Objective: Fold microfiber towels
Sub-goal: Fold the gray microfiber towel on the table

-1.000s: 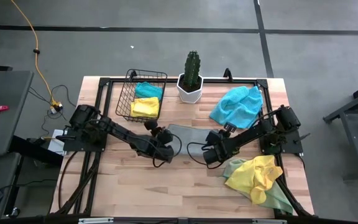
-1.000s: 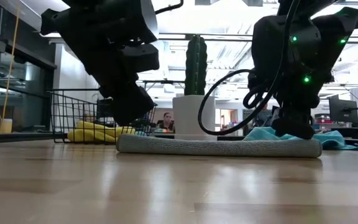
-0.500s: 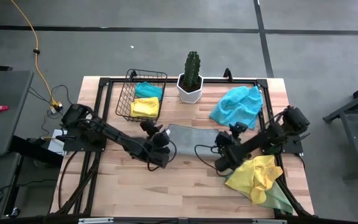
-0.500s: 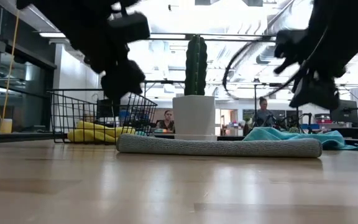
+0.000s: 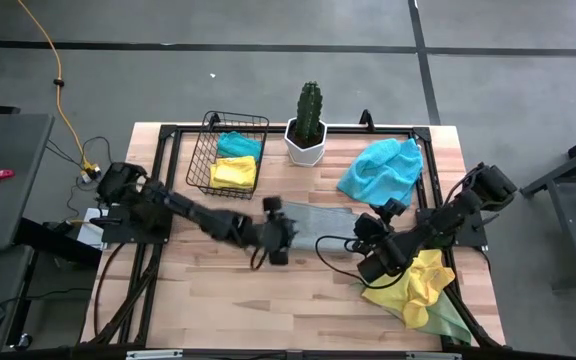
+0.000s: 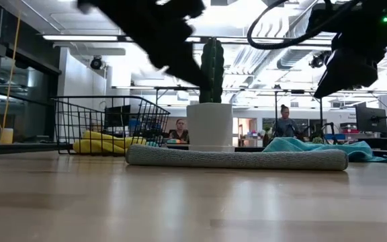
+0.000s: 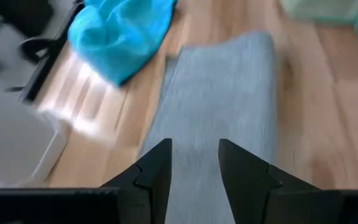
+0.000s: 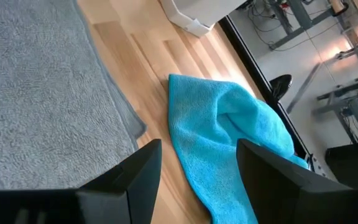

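A grey microfiber towel [image 5: 318,215] lies folded into a flat strip mid-table; the low view shows it flat on the wood [image 6: 237,158]. My left gripper [image 5: 286,238] hovers open above its left end, the fingers [image 7: 157,171] apart over the cloth [image 7: 222,112]. My right gripper [image 5: 366,240] hovers open off the towel's right end, above the wood between the grey cloth [image 8: 42,93] and a crumpled turquoise towel [image 8: 229,137]. A yellow towel [image 5: 420,280] lies bunched on a pale green one [image 5: 450,322] at the near right.
A wire basket [image 5: 208,150] at the far left holds a folded turquoise towel [image 5: 238,143] and a folded yellow one [image 5: 233,173]. A cactus in a white pot [image 5: 308,125] stands at the far edge. The turquoise towel [image 5: 380,168] lies far right. Bare wood spreads along the near side.
Both grippers have risen from the ends of the grey towel, where they stood low a second ago. The left one has moved right over the towel and tipped up. The right one has drawn back toward the table's right edge. The towel stays flat where it was.
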